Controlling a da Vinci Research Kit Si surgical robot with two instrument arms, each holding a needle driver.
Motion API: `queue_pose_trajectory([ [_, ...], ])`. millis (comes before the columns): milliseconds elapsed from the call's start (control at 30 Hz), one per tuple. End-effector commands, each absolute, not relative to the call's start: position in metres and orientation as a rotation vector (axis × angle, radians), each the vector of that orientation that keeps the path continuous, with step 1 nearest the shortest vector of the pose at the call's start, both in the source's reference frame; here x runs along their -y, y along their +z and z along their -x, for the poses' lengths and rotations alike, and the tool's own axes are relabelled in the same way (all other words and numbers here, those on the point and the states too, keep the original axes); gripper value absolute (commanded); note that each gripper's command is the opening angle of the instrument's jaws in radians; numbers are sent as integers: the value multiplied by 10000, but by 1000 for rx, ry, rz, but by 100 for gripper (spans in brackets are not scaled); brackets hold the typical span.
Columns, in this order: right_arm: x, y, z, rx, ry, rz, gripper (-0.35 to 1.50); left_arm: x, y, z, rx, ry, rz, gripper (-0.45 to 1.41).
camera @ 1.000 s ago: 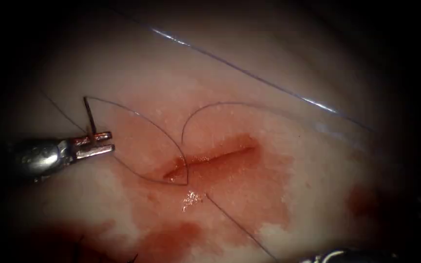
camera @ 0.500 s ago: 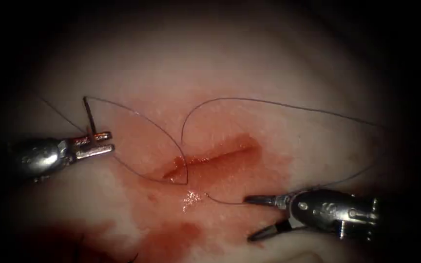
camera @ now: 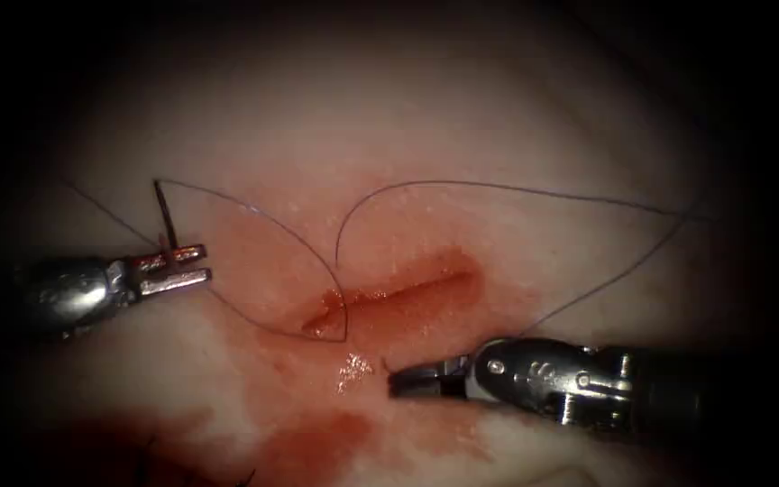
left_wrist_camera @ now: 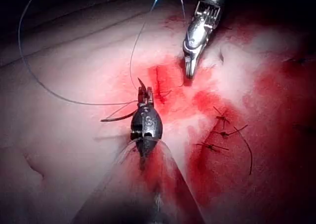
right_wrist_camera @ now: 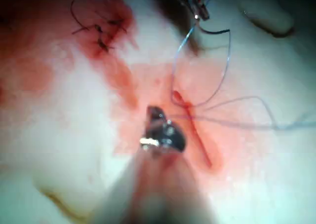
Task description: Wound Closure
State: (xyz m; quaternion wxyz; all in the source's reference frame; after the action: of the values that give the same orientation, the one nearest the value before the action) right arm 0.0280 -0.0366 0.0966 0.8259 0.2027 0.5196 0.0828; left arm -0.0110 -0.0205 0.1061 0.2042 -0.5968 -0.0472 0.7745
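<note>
Pale pinkish-white tissue (camera: 498, 135) with a deep red cut (camera: 398, 296) — blotchy red fluid (camera: 317, 442) spreads around it. Dark thin thread (camera: 498, 188) and dark needle (camera: 167, 215); both tools (camera: 151, 273) (camera: 412, 380) are shiny silver-grey.

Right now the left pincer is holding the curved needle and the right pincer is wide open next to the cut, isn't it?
Not quite. The right pincer is shut, gripping the thread end just below the cut; the endoscope view shows it. The rest is right: the left pincer holds the needle near one end, out of the tissue, left of the cut.
</note>
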Motion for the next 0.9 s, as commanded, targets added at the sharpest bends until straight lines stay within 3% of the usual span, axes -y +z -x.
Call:
queue_pose_trajectory([
  [33, 367, 972, -286, -1103, 180, -433, -35, 207, 1067, 115, 133, 2160, 1666, -45],
  [433, 390, 935, -263, -1086, 180, -587, -35, 207, 1067, 116, 133, 2160, 1665, -45],
  [900, 442, 876, -268, -1071, -9, -817, -35, 207, 1066, 116, 133, 2160, 1665, -45],
])
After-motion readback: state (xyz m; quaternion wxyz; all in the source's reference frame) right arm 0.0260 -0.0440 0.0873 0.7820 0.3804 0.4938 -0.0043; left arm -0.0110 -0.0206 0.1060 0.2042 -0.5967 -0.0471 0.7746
